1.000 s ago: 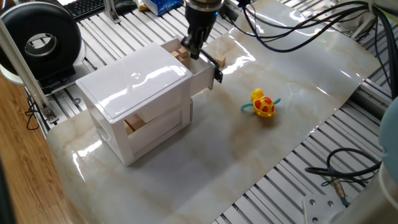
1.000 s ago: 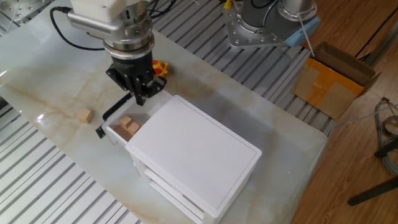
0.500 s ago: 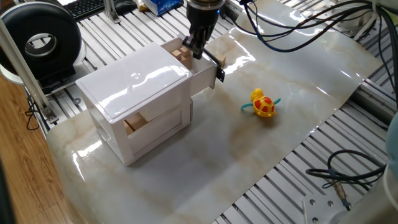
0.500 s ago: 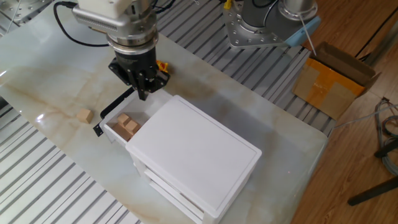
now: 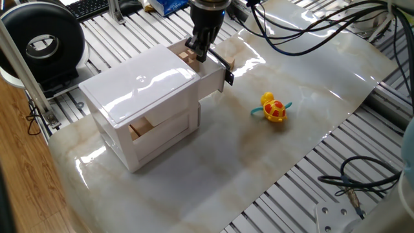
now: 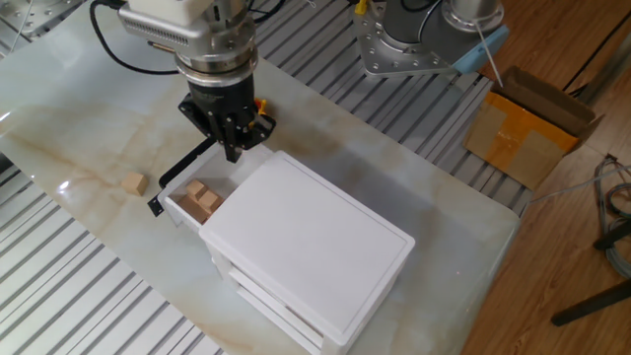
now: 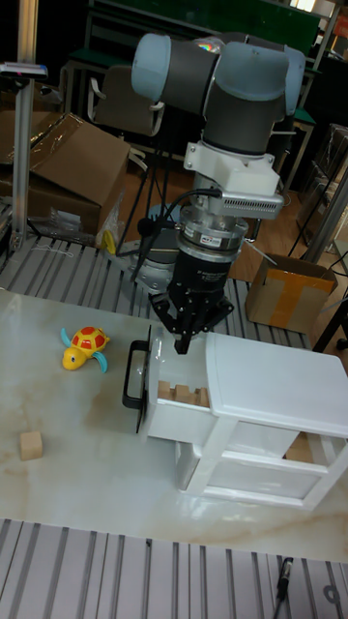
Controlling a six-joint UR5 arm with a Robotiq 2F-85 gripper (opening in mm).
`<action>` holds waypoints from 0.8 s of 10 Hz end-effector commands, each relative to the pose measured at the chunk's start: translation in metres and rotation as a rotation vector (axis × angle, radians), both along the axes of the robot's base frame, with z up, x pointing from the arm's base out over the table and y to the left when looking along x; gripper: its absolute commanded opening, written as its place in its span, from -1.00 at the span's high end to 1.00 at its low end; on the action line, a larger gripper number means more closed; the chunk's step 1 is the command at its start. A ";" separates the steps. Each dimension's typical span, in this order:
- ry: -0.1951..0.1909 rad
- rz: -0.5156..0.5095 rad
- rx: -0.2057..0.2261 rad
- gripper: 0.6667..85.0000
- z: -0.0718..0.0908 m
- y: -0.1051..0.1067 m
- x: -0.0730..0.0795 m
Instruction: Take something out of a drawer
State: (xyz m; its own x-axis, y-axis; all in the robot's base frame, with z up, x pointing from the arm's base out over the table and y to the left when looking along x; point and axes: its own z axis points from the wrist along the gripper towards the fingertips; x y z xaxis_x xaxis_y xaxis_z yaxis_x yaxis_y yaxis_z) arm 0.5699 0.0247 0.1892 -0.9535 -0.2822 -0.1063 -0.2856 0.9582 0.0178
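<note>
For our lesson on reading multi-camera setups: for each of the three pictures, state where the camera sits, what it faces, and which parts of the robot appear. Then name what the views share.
One fixed view: high, on the cabinet's side-front, looking down the table; the pincer, wrist and part of the arm's base show.
The other fixed view: high, behind the cabinet, facing the arm's base; pincer and wrist show.
Tall fixed view: raised, at the table edge, facing the drawer's side; the whole arm shows.
Shared: the open drawer, cubes inside, the turtle toy.

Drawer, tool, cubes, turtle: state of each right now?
Upper drawer: pulled open, wood cubes inside.
Tool: above the open drawer, looks shut, holding nothing.
Loose cube: on the table, outside the cabinet.
Turtle toy: on the table, untouched.
</note>
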 end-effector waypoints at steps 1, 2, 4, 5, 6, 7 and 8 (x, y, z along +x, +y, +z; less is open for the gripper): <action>-0.024 0.019 0.014 0.99 -0.009 -0.002 0.012; -0.033 0.034 -0.001 0.99 -0.012 -0.005 0.016; -0.048 0.118 -0.031 0.99 -0.017 -0.021 0.017; -0.064 0.162 -0.061 0.99 -0.018 -0.032 0.018; -0.067 0.179 -0.072 0.99 -0.019 -0.039 0.016; -0.060 0.198 -0.097 0.99 -0.017 -0.048 0.013; -0.052 0.224 -0.136 0.99 -0.013 -0.057 0.009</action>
